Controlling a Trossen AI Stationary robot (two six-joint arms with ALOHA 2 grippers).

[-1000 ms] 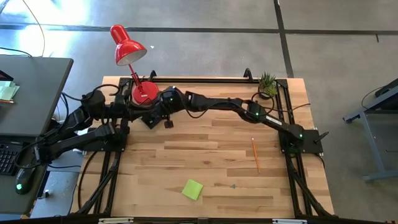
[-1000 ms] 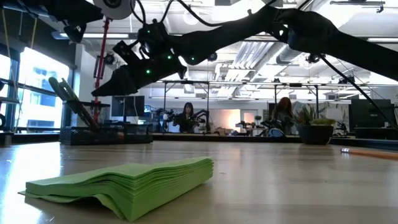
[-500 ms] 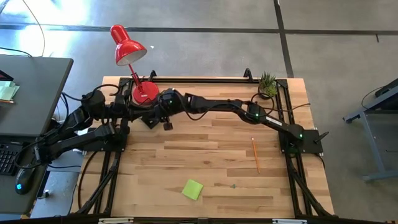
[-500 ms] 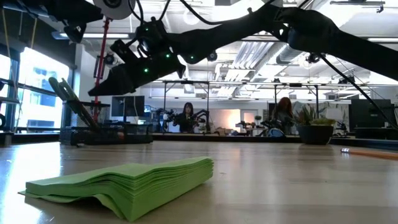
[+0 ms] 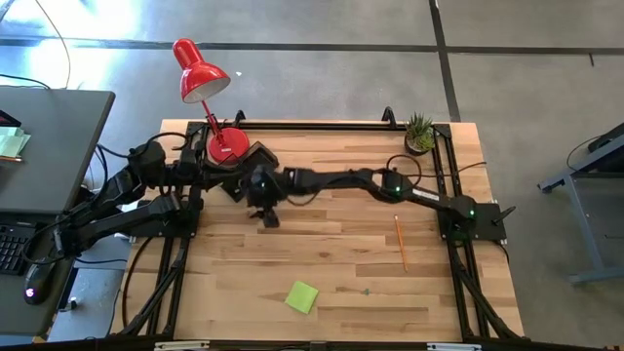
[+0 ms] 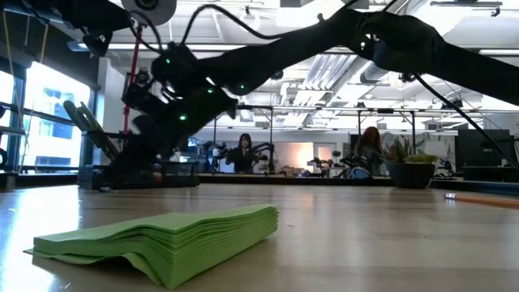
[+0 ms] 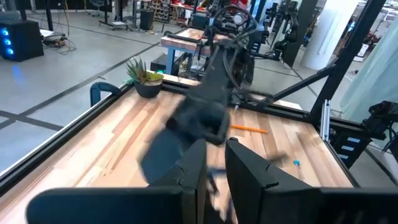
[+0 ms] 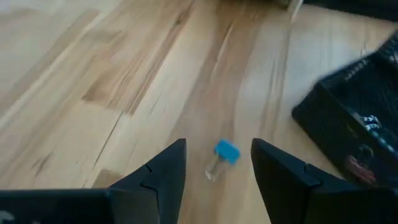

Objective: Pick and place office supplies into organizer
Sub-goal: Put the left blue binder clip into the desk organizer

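With the right pincer (image 8: 214,171) spread over the blue clip (image 8: 226,151) just beside the organizer (image 8: 357,121), at its 5 o'clock, lower straight and pinch the clip squarely

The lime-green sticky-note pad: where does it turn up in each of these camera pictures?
High view: the lime-green sticky-note pad lies near the table's front edge.
Low view: it fills the foreground.
Left wrist view: not in it.
Right wrist view: not in it.
Shared landmark: the orange pencil, far right in the low view.
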